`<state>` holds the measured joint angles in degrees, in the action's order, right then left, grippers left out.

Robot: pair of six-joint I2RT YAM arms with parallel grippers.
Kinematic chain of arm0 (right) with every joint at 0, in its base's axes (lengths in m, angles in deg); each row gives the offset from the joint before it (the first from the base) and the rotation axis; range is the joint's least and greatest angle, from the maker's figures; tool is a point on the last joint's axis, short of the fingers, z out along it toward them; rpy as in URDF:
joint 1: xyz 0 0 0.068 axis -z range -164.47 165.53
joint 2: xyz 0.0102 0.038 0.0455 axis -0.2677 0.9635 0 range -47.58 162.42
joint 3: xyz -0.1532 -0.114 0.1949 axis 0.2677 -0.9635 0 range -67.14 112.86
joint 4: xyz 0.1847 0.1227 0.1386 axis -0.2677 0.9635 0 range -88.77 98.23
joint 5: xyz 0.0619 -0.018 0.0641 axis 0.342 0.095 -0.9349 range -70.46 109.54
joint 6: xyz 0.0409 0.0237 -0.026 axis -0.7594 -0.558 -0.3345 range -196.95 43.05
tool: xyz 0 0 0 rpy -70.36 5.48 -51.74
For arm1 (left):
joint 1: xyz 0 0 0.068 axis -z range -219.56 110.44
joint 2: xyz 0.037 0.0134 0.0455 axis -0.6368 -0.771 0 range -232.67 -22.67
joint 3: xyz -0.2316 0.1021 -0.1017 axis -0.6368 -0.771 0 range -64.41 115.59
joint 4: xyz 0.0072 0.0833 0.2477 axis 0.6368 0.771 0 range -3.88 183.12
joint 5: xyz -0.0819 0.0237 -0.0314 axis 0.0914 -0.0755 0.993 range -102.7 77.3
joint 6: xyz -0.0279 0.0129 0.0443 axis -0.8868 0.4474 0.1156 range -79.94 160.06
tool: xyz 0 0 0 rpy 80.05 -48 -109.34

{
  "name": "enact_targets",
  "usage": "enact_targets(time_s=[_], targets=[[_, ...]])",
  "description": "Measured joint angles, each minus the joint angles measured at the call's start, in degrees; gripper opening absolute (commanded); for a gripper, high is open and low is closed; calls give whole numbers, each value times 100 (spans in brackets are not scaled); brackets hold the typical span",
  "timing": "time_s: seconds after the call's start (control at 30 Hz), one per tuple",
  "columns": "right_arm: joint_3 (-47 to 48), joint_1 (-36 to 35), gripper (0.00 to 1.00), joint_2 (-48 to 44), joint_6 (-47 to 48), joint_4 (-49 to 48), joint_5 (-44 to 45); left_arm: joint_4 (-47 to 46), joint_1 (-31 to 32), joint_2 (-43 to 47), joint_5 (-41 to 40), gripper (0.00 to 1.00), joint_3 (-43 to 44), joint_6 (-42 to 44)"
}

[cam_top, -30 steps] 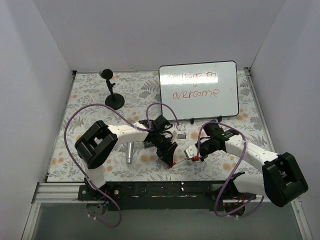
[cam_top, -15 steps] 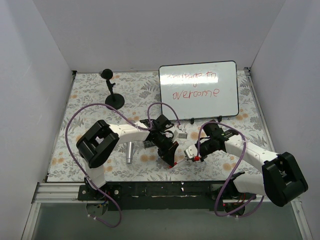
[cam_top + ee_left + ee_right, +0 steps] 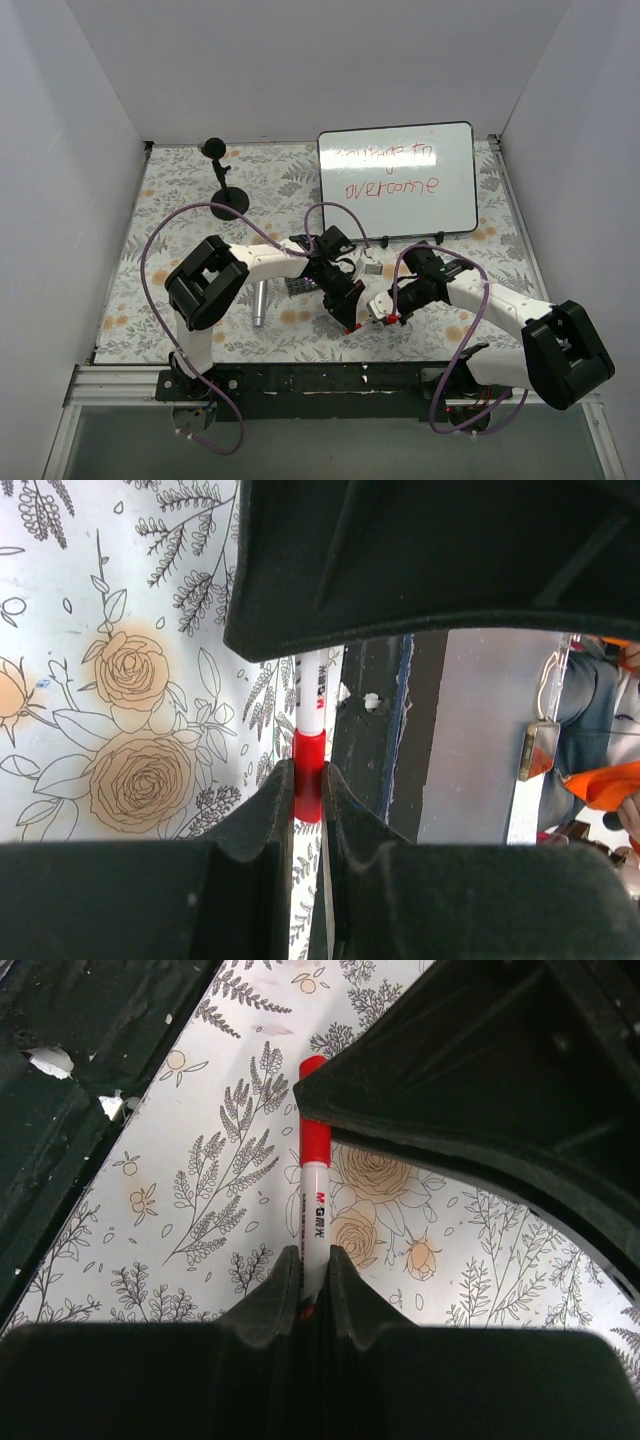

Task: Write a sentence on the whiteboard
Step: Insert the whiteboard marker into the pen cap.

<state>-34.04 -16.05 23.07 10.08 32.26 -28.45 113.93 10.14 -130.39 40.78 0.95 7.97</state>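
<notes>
**A:** Board status?

**B:** Whiteboard (image 3: 396, 180) stands at the far right corner of the surface. The sentence (image 3: 390, 187) is on it in red, two lines. Writing looks done.

**A:** Hands?

**B:** Both by the near edge, about midway along, tips facing. Right hand (image 3: 385, 310) is pinched on the marker (image 3: 314, 1210) barrel. Left hand (image 3: 350, 322) is pinched on its red cap (image 3: 308, 775).

**A:** So, capping?

**B:** Likely. Keep both hands on one axis and push straight, no twist. A skewed push could let the barrel slip.

**A:** Obstructions?

**B:** Plate (image 3: 300, 288) and cylinder (image 3: 258, 303) lie just left of the left hand. Stand (image 3: 229, 208) sits toward the far left corner, well apart. Cables (image 3: 335, 205) loop over the arms, slack.
</notes>
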Motion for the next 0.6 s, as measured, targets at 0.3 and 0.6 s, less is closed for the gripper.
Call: enact_targets(time_s=[0.3,0.6], targets=[[0,-48,1,33,-13,-13,205,326,31,-378,9,0,442,59],[-9,-81,1,33,-197,-149,413,258,31,-367,-295,22,459,-81]])
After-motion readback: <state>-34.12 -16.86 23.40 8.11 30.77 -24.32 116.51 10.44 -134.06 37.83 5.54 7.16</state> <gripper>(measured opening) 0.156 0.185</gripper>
